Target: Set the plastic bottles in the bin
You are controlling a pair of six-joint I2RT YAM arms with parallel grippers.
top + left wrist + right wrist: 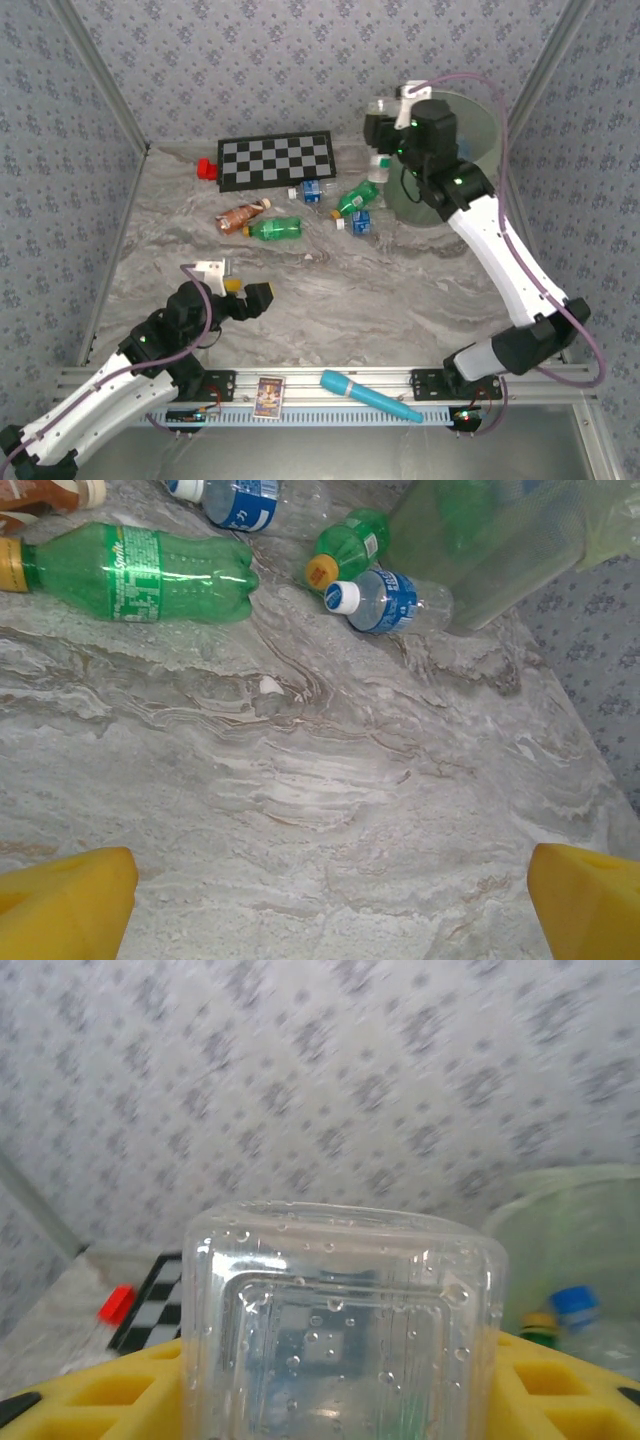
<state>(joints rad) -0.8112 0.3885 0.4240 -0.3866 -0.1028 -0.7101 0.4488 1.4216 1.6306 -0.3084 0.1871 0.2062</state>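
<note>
My right gripper is raised beside the rim of the pale green bin and is shut on a clear square-based plastic bottle, which sits between its yellow fingers. Inside the bin I see a blue cap and a yellow cap. On the table lie a brown bottle, a green Sprite bottle, a green bottle and two blue-labelled clear bottles. My left gripper hovers open over bare table, well short of the Sprite bottle.
A checkerboard lies at the back with a small red block at its left end. A turquoise tube and a small card rest on the front rail. Patterned walls enclose the table on three sides.
</note>
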